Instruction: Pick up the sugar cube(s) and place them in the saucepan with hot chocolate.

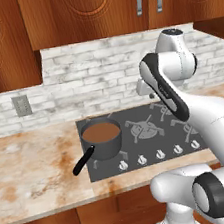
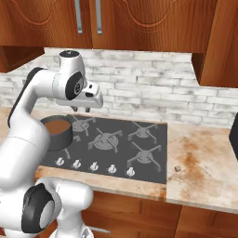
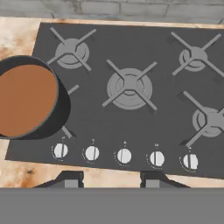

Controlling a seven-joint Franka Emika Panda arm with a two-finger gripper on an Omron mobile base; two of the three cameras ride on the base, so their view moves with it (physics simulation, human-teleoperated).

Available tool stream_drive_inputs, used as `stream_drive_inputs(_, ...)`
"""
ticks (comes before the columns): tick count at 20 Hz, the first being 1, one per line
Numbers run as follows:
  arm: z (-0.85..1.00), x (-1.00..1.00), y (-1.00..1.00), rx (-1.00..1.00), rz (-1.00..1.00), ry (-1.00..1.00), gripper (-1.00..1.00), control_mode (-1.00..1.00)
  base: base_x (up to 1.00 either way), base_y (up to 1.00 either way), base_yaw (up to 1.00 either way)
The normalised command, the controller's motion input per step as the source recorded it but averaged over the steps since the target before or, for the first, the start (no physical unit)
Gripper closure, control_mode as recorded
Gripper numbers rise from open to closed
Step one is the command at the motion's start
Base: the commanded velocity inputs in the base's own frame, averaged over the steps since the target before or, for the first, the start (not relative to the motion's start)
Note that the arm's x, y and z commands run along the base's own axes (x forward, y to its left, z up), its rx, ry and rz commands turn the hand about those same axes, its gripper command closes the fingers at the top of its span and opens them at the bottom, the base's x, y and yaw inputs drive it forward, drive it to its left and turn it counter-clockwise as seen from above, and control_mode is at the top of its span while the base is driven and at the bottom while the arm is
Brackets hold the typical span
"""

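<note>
Hovering high, your fingers (image 3: 111, 178) gape wide and empty; the saucepan (image 1: 102, 139) sits centre-left, the sugar cube (image 2: 177, 168) waits lower right on the counter (image 2: 204, 162), everything left.

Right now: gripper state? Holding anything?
Two-finger gripper: open, holding nothing, above the dark grey stovetop.
</note>
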Motion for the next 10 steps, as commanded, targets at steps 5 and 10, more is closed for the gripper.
stream_drive_inputs(5,-0.02,-0.03,-0.24,0.0,-0.08,0.03,-1.0,-1.0,0.0,0.0,0.0)
stream_drive_inputs(10,-0.14,0.0,-1.0,0.21,-0.27,0.05,-1.0,-1.0,0.0,0.0,0.0)
